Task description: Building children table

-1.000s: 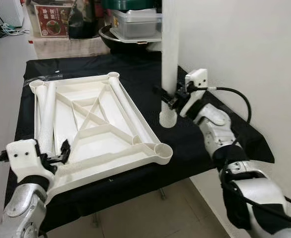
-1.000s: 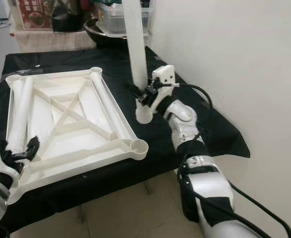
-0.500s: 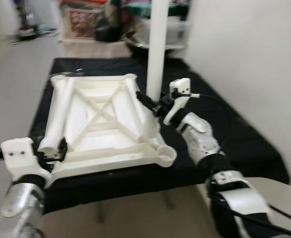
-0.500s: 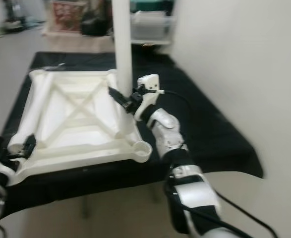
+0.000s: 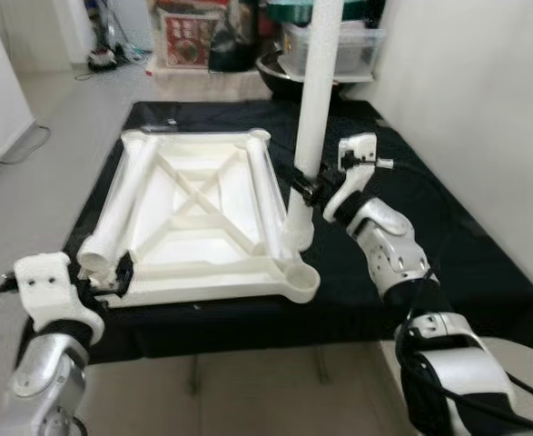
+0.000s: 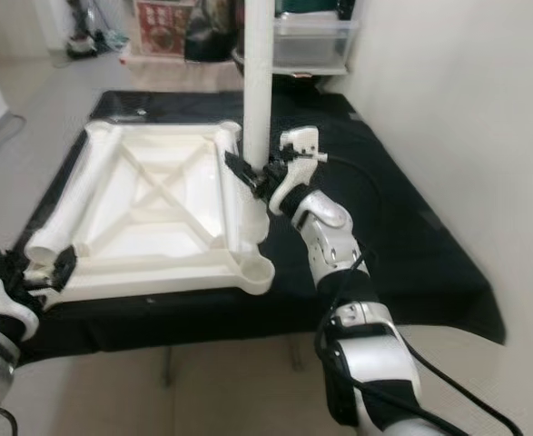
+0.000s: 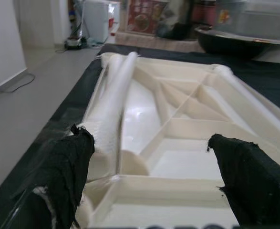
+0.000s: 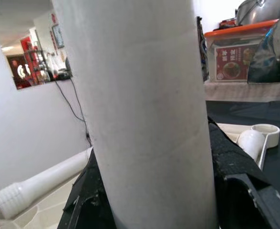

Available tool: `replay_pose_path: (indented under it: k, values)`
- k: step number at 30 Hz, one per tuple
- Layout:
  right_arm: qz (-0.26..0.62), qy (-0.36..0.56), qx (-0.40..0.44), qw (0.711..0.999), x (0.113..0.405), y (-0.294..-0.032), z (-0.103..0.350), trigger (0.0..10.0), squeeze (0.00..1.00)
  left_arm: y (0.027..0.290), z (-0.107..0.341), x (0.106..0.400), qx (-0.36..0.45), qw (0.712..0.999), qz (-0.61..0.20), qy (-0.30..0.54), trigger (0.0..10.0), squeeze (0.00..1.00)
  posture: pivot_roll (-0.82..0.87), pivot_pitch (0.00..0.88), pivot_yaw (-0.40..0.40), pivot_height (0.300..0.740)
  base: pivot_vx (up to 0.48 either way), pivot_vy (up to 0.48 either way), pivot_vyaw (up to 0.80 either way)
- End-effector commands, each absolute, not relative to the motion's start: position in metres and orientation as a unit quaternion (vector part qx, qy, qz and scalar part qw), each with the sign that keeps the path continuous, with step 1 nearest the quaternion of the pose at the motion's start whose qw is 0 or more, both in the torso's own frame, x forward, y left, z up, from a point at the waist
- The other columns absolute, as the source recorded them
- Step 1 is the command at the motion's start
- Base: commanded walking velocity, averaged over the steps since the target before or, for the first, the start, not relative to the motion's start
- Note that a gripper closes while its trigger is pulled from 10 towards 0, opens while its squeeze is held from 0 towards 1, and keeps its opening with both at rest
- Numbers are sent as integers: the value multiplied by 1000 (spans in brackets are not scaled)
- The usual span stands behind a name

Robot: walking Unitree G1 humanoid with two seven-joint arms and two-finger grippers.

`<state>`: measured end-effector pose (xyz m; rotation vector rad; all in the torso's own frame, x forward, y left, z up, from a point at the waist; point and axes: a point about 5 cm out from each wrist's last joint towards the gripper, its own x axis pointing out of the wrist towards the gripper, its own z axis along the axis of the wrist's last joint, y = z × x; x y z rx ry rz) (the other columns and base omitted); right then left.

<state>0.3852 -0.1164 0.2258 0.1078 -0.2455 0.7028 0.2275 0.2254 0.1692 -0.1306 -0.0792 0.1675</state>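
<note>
Black-draped bench, white wall beside your right gripper, which clamps an upright leg: stiff, light, smooth plastic; grip low. Tabletop lies inverted just beyond your left gripper, fingers spread at its corner.

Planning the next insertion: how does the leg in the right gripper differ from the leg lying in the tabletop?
The held leg stands upright, clamped by the right gripper, its lower end beside the tabletop. The loose leg lies flat along the tabletop's left side, ungripped; the open left gripper sits at its near end. Both are white tubes.
</note>
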Motion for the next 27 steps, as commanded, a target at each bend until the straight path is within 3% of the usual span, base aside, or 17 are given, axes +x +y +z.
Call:
replay_pose_path:
  k: [1, 3, 6, 8, 10, 14, 18, 27]
  values:
    - [339, -121, 119, 925, 386, -110, 240, 10000, 0, 216, 173, 231, -44, 998, 29, -45, 10000, 0, 109, 0, -81, 740, 0, 0, 0]
    - [342, -120, 138, 922, 386, -105, 245, 10000, 0, 210, 175, 232, -35, 998, 0, -48, 10000, 0, 108, 0, -79, 740, 0, 0, 0]
    - [380, -132, 190, 896, 379, -78, 264, 10000, 0, 185, 181, 234, 2, 991, -123, -49, 10000, 0, 110, 0, -73, 740, 0, 0, 0]
    - [392, -137, 197, 888, 376, -71, 268, 10000, 0, 180, 182, 234, 4, 988, -149, -48, 10000, 0, 110, 0, -73, 740, 0, 0, 0]
    - [436, -147, 207, 863, 365, -45, 278, 10000, 0, 172, 184, 239, 9, 979, -197, -47, 10000, 0, 110, 0, -69, 740, 0, 0, 0]
    - [473, -154, 203, 844, 355, -26, 282, 10000, 0, 170, 186, 244, 17, 976, -211, -45, 10000, 0, 112, 0, -69, 740, 0, 0, 0]
    - [541, -155, 195, 803, 330, -7, 284, 10000, 0, 176, 190, 252, 29, 975, -213, -50, 10000, 0, 118, 0, -73, 740, 0, 0, 0]
    - [571, -148, 182, 787, 312, -5, 280, 10000, 0, 176, 195, 262, 25, 974, -214, -64, 10000, 0, 108, 0, -69, 740, 0, 0, 0]
